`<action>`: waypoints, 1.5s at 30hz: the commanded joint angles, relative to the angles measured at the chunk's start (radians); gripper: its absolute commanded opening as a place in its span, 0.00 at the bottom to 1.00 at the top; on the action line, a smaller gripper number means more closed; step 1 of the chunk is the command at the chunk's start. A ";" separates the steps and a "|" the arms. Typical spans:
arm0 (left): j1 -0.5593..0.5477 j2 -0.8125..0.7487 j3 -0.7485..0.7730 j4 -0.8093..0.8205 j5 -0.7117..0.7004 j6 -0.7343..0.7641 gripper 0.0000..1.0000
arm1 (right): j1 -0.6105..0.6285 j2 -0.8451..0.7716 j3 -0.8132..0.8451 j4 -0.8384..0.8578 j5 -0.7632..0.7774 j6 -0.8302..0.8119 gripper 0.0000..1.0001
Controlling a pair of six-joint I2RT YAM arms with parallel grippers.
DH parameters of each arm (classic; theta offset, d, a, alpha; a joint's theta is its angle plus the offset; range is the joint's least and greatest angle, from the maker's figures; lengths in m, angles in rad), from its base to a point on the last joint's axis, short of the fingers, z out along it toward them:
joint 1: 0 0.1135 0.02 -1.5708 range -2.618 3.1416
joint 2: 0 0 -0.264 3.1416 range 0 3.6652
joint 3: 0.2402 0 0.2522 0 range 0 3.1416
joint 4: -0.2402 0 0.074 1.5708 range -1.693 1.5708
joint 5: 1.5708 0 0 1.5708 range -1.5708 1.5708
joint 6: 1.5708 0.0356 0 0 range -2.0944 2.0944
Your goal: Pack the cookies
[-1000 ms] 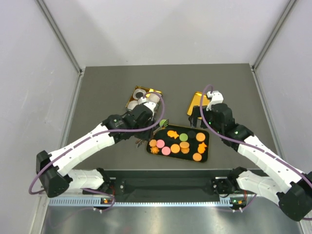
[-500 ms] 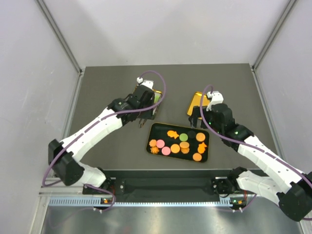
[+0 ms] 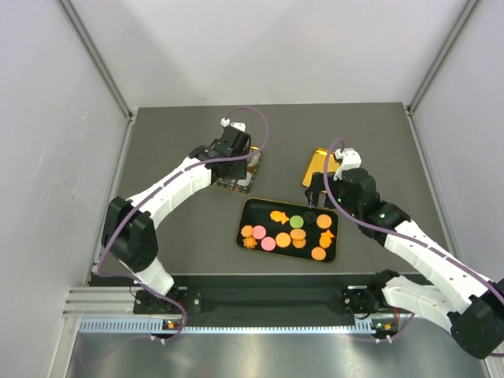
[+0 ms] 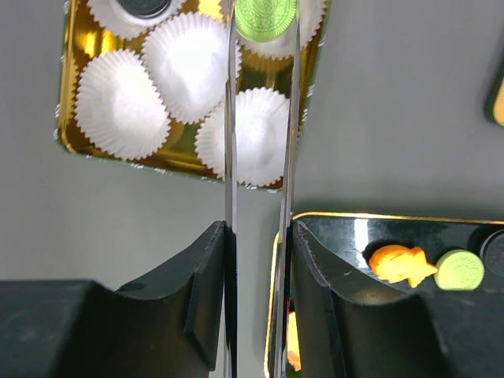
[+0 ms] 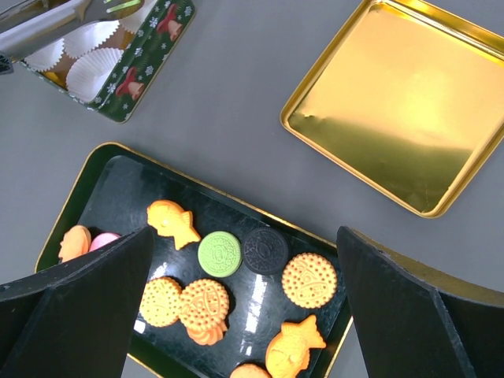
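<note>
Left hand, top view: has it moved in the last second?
Yes. The left hand went from the far-left corner of the black tray farther back, and now hangs over the green tin, gripping a green cookie.

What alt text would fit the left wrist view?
The left end effector pinches a green cookie above white paper cups in a gold-lined tin. Lower right, a black tray holds an orange cookie and a second green cookie.

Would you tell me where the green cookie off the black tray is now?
Left wrist view, top centre: the green cookie is pinched between the left fingers, over the white paper cups in the gold tin.
</note>
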 commanded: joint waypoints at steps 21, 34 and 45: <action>0.013 0.073 0.080 0.078 0.012 0.007 0.44 | -0.004 -0.033 -0.003 0.031 -0.005 -0.013 1.00; 0.017 0.051 0.070 0.067 0.003 0.015 0.48 | -0.002 -0.035 -0.004 0.031 -0.007 -0.013 1.00; 0.017 0.041 0.071 0.069 0.012 0.027 0.50 | -0.002 -0.036 -0.006 0.031 -0.005 -0.013 1.00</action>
